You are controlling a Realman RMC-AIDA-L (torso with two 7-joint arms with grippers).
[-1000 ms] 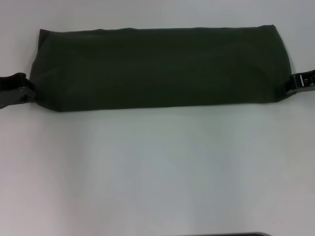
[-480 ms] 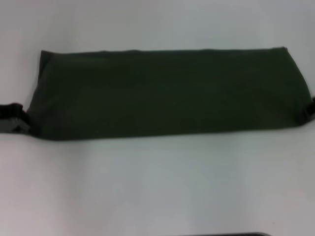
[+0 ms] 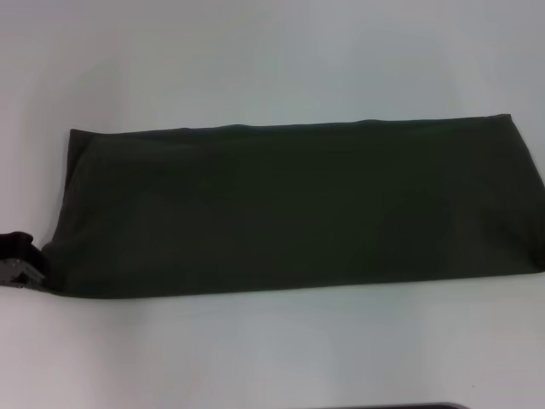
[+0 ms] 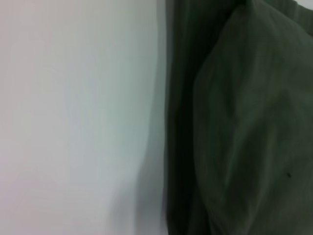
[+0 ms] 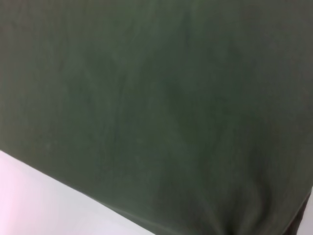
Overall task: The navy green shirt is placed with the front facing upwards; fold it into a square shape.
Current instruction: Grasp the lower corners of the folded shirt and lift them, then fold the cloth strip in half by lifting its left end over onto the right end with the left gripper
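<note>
We see the shirt (image 3: 289, 209) folded into a long band on the counter (image 3: 272, 358); left gripper (image 3: 21, 271) at its near-left corner, grip unclear; right gripper out of sight.

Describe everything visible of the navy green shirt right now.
The navy green shirt is dark olive cloth, soft and matte, folded into a long flat band that lies across the white table. Its far edge is straight and its ends slant. No lettering, sleeves or neck label show. The left gripper sits at its near left corner; the right end reaches the edge of the head view. The left wrist view shows layered folds there.
</note>
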